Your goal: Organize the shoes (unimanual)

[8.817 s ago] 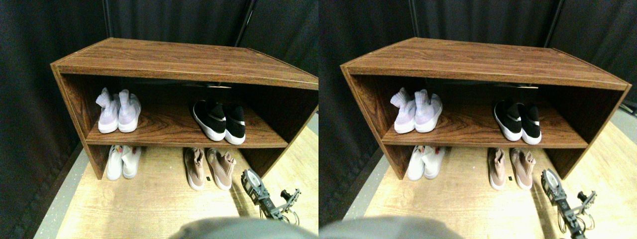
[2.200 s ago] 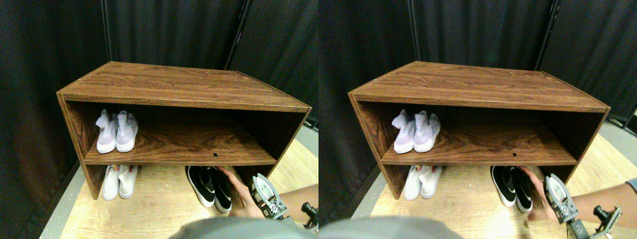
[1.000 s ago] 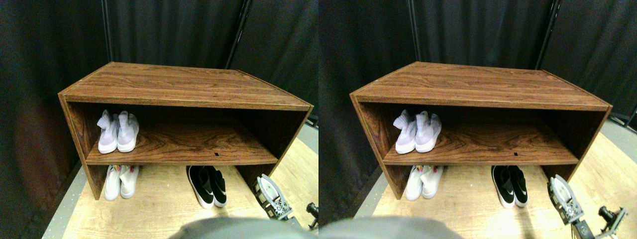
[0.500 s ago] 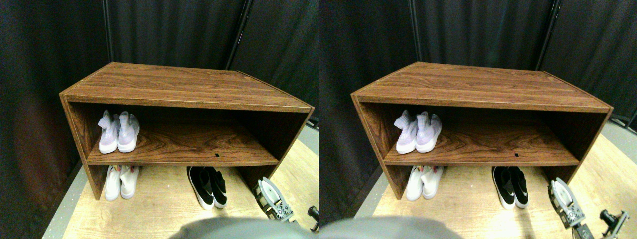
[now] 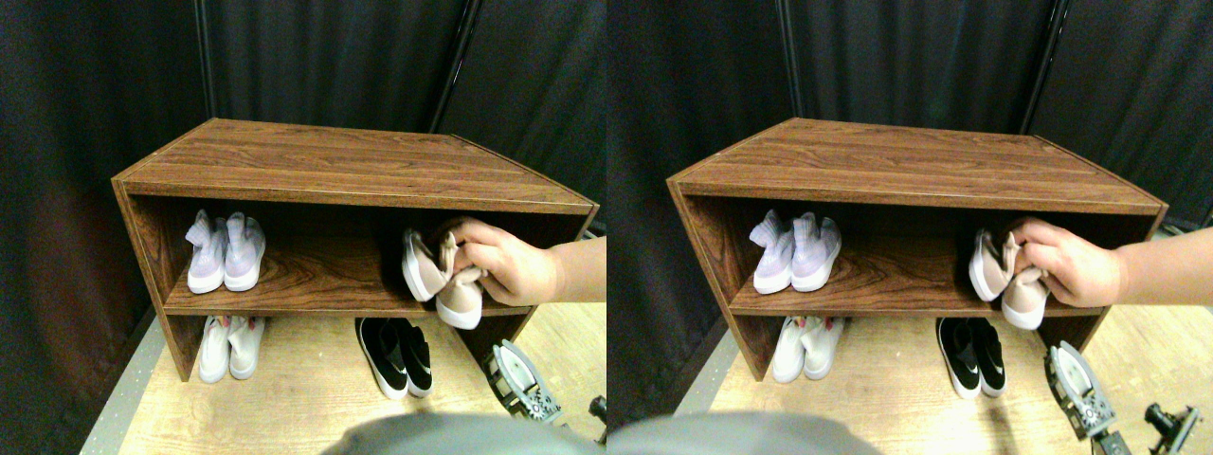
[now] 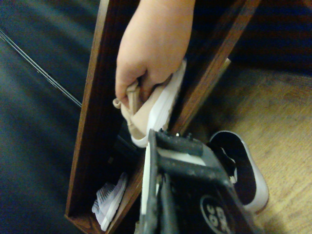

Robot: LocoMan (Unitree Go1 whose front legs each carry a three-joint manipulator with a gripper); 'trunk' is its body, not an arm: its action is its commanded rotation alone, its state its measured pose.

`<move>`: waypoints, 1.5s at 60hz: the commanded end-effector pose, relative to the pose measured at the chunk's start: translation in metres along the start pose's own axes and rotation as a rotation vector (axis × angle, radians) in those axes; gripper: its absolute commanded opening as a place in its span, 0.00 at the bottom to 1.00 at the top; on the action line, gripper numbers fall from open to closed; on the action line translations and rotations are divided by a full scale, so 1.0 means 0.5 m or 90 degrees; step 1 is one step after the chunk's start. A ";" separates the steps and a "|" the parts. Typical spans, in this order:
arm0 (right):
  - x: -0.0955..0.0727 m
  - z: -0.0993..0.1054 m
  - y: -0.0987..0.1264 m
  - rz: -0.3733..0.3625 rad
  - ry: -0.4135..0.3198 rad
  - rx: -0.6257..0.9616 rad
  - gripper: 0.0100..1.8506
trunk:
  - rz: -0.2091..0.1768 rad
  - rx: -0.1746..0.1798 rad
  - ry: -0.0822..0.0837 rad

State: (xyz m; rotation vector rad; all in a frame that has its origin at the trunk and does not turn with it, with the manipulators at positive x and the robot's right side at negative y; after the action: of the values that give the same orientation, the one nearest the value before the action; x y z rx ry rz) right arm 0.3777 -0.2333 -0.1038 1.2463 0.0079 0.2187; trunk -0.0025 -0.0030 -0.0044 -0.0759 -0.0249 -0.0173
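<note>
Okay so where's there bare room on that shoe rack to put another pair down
The middle shelf is bare between the lavender pair at its left end and the beige pair a person's hand holds at its right end. The rack's top board is fully bare. The floor level is tighter: white pair, black pair, the tool.

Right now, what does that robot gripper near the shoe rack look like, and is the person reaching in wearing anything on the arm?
The right gripper is a dark grey, open-framed metal piece with a pale, rounded oval face and small gear-like parts at its base. In the wrist view its jaw is a black frame with white lettering. The person's hand and forearm are bare: no sleeve, glove or watch shows.
</note>
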 end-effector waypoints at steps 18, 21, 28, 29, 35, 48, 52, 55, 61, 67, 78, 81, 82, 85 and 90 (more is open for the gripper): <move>-0.004 0.001 0.019 0.040 -0.004 -0.010 0.03 | 0.003 -0.011 0.001; -0.004 0.001 0.019 0.041 -0.005 -0.010 0.03 | 0.004 -0.011 0.001; -0.004 0.001 0.018 0.041 -0.005 -0.010 0.03 | 0.003 -0.012 0.001; -0.004 0.001 0.017 0.041 -0.003 -0.009 0.03 | 0.003 -0.012 0.001; -0.003 0.001 0.017 0.039 -0.005 -0.011 0.03 | 0.004 -0.012 0.002; 0.001 0.000 0.017 0.037 -0.006 -0.006 0.03 | 0.004 -0.010 0.003; 0.003 0.000 0.017 0.035 -0.007 -0.009 0.03 | 0.004 -0.010 0.004; 0.003 0.000 0.017 0.037 -0.009 -0.004 0.03 | 0.004 -0.010 0.004; 0.006 0.001 0.015 0.039 -0.005 -0.010 0.03 | 0.004 -0.010 0.007; 0.007 0.001 0.015 0.036 -0.012 -0.010 0.03 | 0.003 -0.010 0.008; 0.009 0.001 0.013 0.034 -0.013 -0.007 0.03 | 0.003 -0.009 0.009; 0.010 0.002 0.013 0.033 -0.010 -0.004 0.03 | 0.002 -0.007 0.010; 0.010 0.002 0.013 0.033 -0.010 -0.004 0.03 | 0.002 -0.007 0.010; 0.010 0.001 0.013 0.034 -0.012 -0.004 0.03 | 0.002 -0.007 0.010; 0.011 0.002 0.012 0.035 -0.011 -0.004 0.03 | 0.002 -0.008 0.011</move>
State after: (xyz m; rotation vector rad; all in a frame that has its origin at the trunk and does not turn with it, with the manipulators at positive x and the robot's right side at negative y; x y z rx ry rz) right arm 0.3811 -0.2329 -0.1041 1.2533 -0.0097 0.2247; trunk -0.0030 -0.0033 -0.0047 -0.0736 -0.0242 -0.0197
